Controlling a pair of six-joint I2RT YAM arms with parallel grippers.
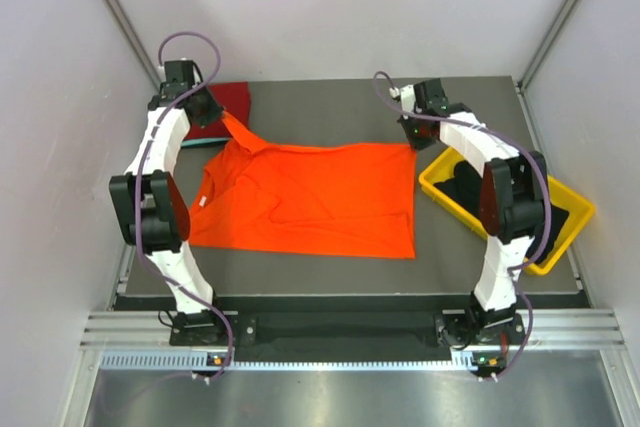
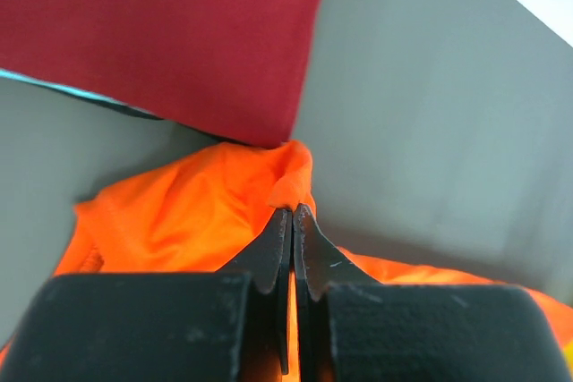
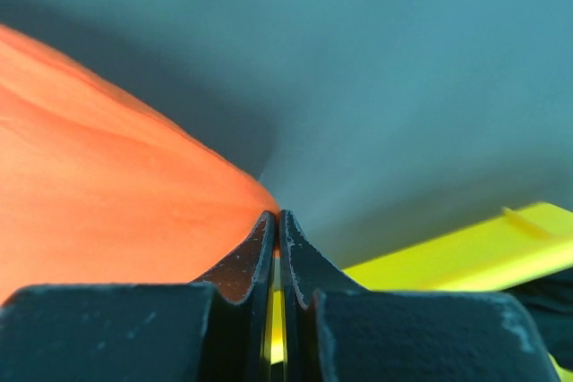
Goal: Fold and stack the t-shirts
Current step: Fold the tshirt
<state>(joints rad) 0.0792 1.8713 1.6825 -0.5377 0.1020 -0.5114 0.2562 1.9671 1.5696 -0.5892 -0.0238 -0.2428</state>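
Top view: orange t-shirt (image 1: 310, 197) spread flat on tabletop (image 1: 330, 97); dark red t-shirt (image 1: 228, 99) at far left.
Left wrist: left gripper (image 2: 293, 212) clamped on the orange t-shirt's far corner.
Right wrist: right gripper (image 3: 276, 217) pinching the opposite far corner, probably to fold the edge over.

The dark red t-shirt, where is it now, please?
In the top view, the dark red t-shirt lies at the table's far left, by the left hand, beyond the orange t-shirt.
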